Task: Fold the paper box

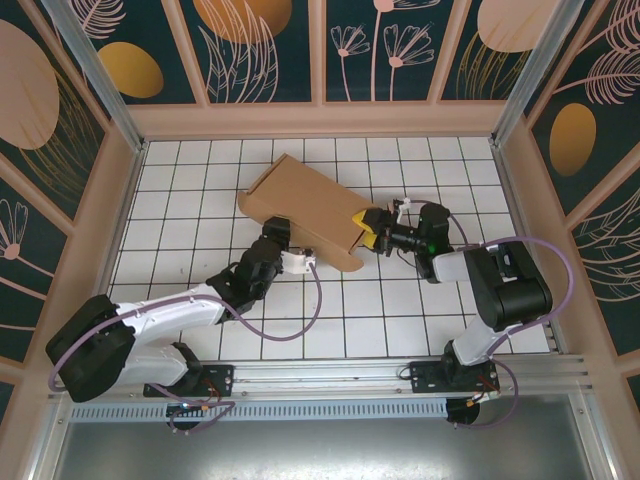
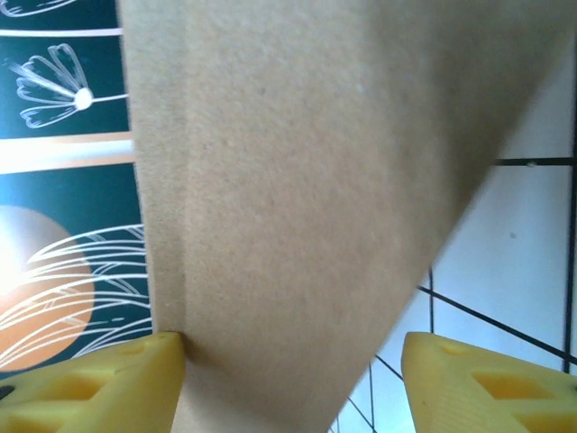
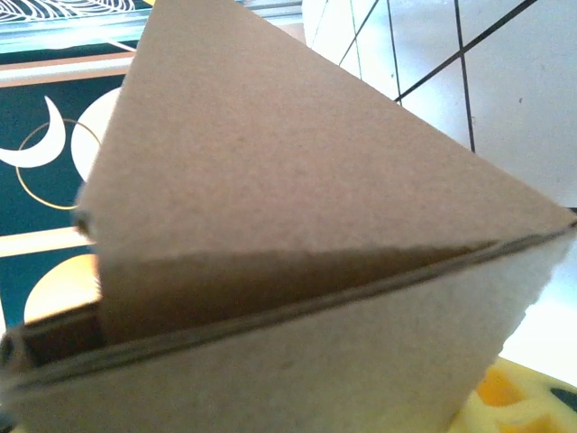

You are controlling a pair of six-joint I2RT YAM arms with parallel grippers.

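Observation:
The paper box [image 1: 300, 205] is plain brown cardboard lying at an angle in the middle of the tiled table, with a rounded flap [image 1: 345, 262] hanging off its near right end. My left gripper [image 1: 284, 240] sits at the box's near long edge. In the left wrist view its yellow fingers [image 2: 90, 388] stand wide apart, open, with a cardboard panel [image 2: 297, 198] between them touching the left one. My right gripper [image 1: 368, 231] is against the box's right end. A cardboard wall [image 3: 270, 361] stands across it, one yellow finger [image 3: 527, 401] shows far right, and the jaws are closed on the cardboard.
The white gridded table [image 1: 200, 180] is fenced by wooden walls with dark patterned panels [image 1: 260, 50]. A metal rail [image 1: 330, 385] runs along the near edge by both arm bases. Bare tiles lie left of the box and in front of it.

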